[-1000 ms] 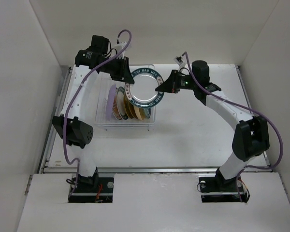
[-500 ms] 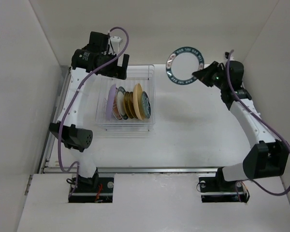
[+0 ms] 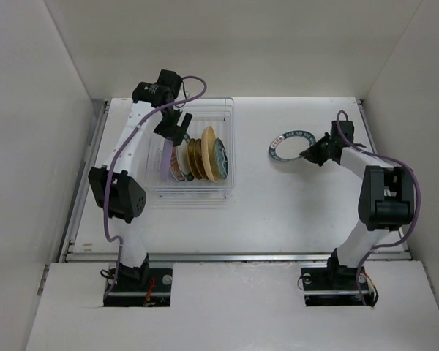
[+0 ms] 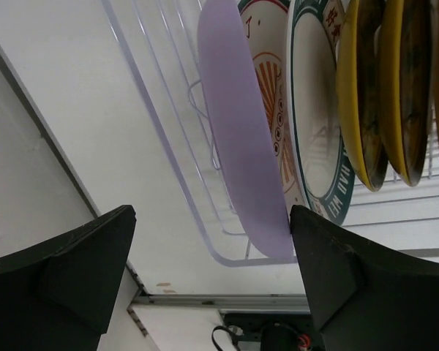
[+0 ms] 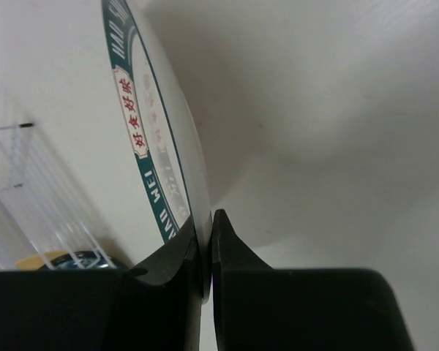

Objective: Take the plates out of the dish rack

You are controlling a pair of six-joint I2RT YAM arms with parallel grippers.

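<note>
The dish rack (image 3: pixel 227 150) stands left of centre with several plates on edge in it. From its left end I see a lavender plate (image 3: pixel 165 156), a white-orange patterned one (image 4: pixel 272 110), a teal-rimmed one (image 4: pixel 314 131) and yellow ones (image 4: pixel 362 110). My left gripper (image 3: pixel 173 129) hangs open over that left end. In the left wrist view the lavender plate (image 4: pixel 241 146) lies just by the right finger of the left gripper (image 4: pixel 212 216). My right gripper (image 3: pixel 314 154) is shut on the rim of a white plate with a dark teal rim (image 3: pixel 291 143), held tilted and low over the table. The right wrist view shows the right gripper (image 5: pixel 205 223) pinching this plate (image 5: pixel 143 153).
White walls close in the table at the back and on both sides. A metal rail (image 3: pixel 84 183) runs along the table's left edge next to the rack. The rack's wires (image 5: pixel 29 190) show far off in the right wrist view.
The right arm swung the teal-rimmed plate from above the rack out to the right and down toward the table. The left gripper opened and dropped to the rack's left end.
</note>
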